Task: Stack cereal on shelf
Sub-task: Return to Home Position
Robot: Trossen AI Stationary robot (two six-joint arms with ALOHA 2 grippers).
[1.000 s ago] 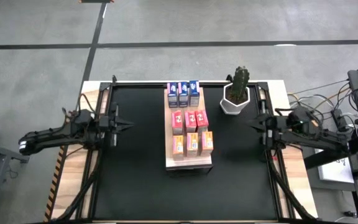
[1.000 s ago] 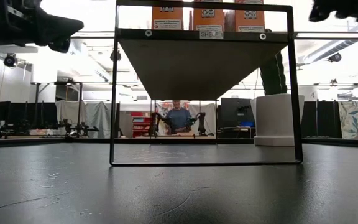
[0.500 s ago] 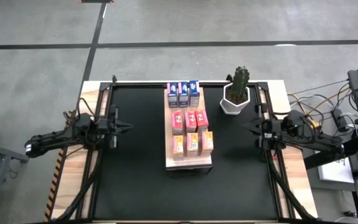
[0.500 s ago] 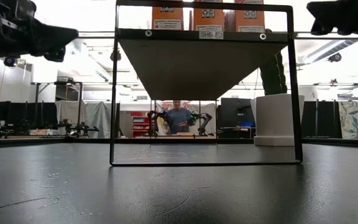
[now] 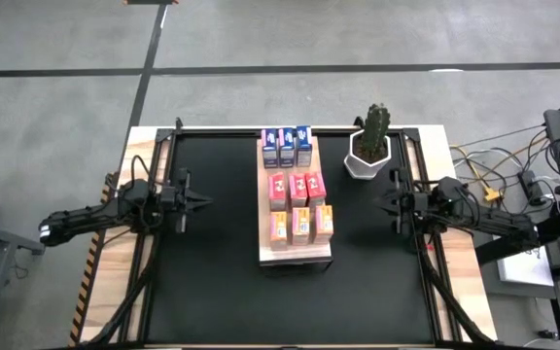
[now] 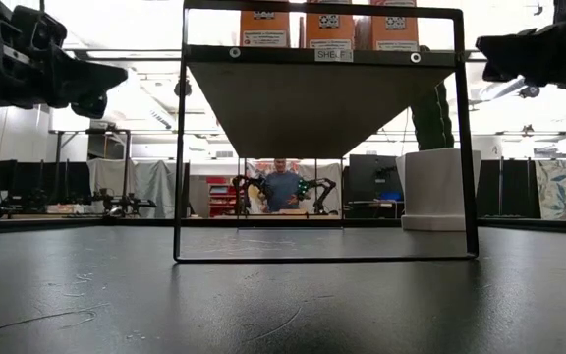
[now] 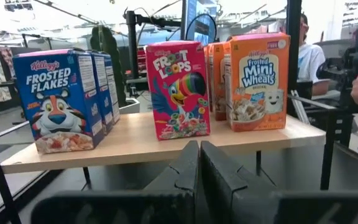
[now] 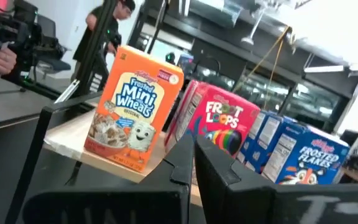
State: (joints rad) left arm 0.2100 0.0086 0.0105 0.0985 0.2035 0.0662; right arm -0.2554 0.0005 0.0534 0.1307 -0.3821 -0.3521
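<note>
The left gripper (image 5: 198, 201) hangs over the left edge of the black mat (image 5: 222, 282) and points toward the centre. Its fingers are pressed together on nothing (the left wrist view shows only a thin seam between them). The mat covers a pale wooden table (image 5: 115, 292), which stands on a grey floor (image 5: 66, 39).

The shelf (image 5: 295, 256), a light wood board on a black frame, stands at the centre of the mat. The cereal (image 5: 297, 199) stands on it in three rows:
- blue boxes (image 5: 287, 146) at the far end
- red boxes (image 5: 297, 185) in the middle
- orange boxes (image 5: 299, 225) at the near end

A cactus (image 5: 372, 126) in a white pot stands on the mat right of the blue row, apart from the shelf. The right gripper (image 5: 383, 201) hangs over the right edge of the mat and faces the shelf, its fingers likewise together and empty. Cables (image 5: 513, 180) lie right of the table.

In the low view, a person (image 6: 283, 187) stands in the room beyond the table.
</note>
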